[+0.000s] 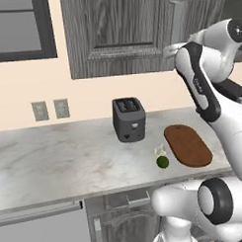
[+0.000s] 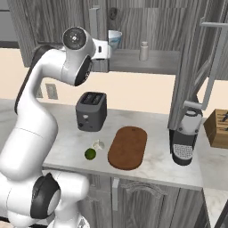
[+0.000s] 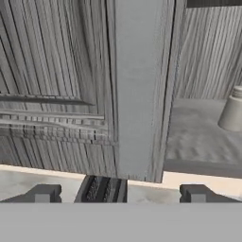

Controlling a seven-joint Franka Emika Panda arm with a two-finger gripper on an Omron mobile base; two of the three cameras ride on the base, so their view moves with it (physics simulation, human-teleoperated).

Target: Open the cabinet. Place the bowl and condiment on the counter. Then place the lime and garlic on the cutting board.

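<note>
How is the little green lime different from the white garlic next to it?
The lime is dark green, while the garlic is off-white. The lime looks smooth and round; the garlic looks lumpy. The lime sits nearer the counter's front edge, and the garlic sits a bit farther back. Both are small, both lie on the counter beside the cutting board, and neither is on it yet.

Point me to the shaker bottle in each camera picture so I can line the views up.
Left base view: I can't make out the shaker bottle there.
Right base view: the shaker bottle stands on the open cabinet's shelf, upper middle, right of the bowl.
Hand view: the shaker bottle sits at the right edge, on that shelf.
Shared landmark: the toaster on the counter.
</note>
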